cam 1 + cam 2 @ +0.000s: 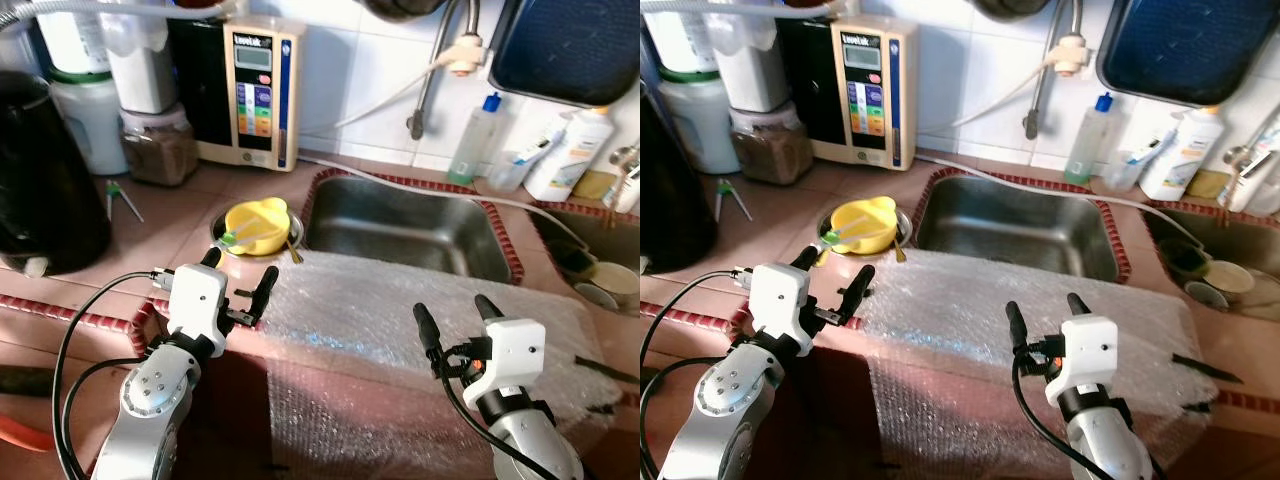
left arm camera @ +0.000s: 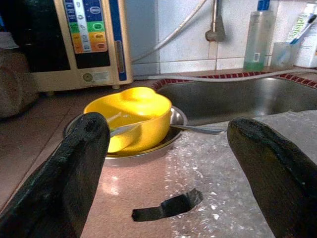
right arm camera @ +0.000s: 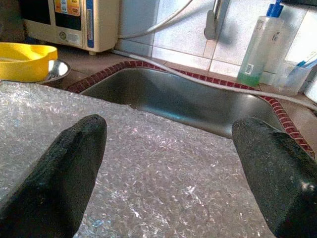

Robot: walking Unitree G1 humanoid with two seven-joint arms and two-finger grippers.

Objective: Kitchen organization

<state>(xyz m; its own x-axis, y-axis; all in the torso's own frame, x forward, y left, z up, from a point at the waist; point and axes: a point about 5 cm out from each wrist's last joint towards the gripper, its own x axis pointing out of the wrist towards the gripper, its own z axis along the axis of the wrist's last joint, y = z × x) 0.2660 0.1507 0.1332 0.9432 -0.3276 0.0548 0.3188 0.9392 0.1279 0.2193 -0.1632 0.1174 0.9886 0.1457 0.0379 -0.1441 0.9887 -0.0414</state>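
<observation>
A yellow bowl (image 1: 257, 224) sits in a shallow metal dish (image 2: 174, 119) on the pink counter, just left of the steel sink (image 1: 400, 235). A utensil (image 2: 195, 130) lies across the dish toward the sink. My left gripper (image 1: 239, 272) is open, hovering just in front of the yellow bowl (image 2: 130, 115) with nothing between its fingers. My right gripper (image 1: 456, 312) is open above a sheet of bubble wrap (image 1: 400, 330) that covers the counter's front edge before the sink (image 3: 188, 101).
A beige water ioniser (image 1: 257, 90) stands at the back beside jars (image 1: 160, 140) and a black kettle (image 1: 40, 180). Bottles (image 1: 478, 140) line the wall right of the tap (image 1: 440, 60). A second basin with cups (image 1: 600, 275) lies at the far right.
</observation>
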